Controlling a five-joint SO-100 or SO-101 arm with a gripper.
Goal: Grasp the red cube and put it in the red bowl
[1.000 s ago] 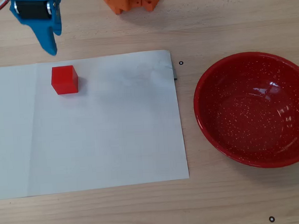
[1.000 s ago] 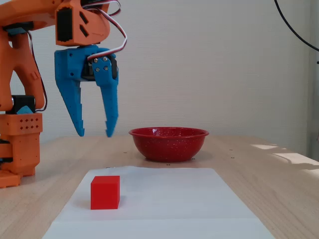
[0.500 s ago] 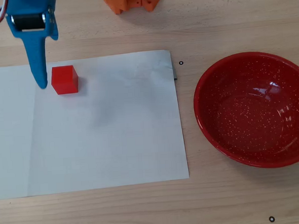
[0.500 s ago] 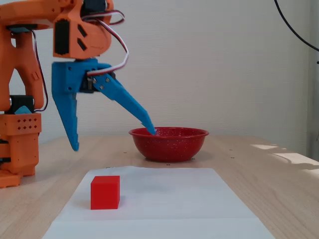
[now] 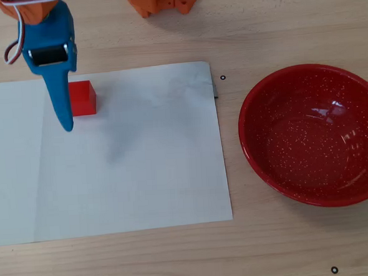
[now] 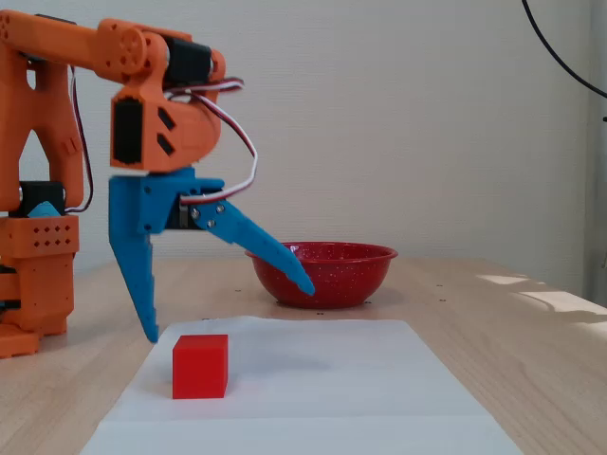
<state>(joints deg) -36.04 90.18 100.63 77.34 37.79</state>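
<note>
in the overhead view the red cube (image 5: pixel 83 98) sits on a white paper sheet (image 5: pixel 135 153) near its upper left part, well apart from the red bowl (image 5: pixel 314 135), which stands empty on the wooden table (image 5: pixel 241 253) at the right. the blue gripper (image 5: pixel 67 117) comes in from the top left, and one long blue finger (image 5: pixel 61 102) lies along the cube's left side, its tip reaching just past the cube's lower edge; from above it is hard to tell whether it touches the cube or hangs over it. in the fixed view the answer is clearer: the gripper (image 6: pixel 228 308) hangs above and behind the cube (image 6: pixel 200 366), with its fingers spread wide, one finger (image 6: pixel 135 275) pointing almost straight down with its tip apart from the cube's top, the other (image 6: pixel 261 246) slanting out toward the bowl (image 6: pixel 324 273). nothing is held. the orange arm (image 6: pixel 114 76) reaches forward from its base (image 6: pixel 38 275) at the left, wrist bent downward. the step in hand looks like the approach for the grasp. the next move probably calls for lowering the open jaws so the cube sits between them, and only then closing; the cube seems off to one side of the gap, so some sideways alignment is likely needed first.
</note>
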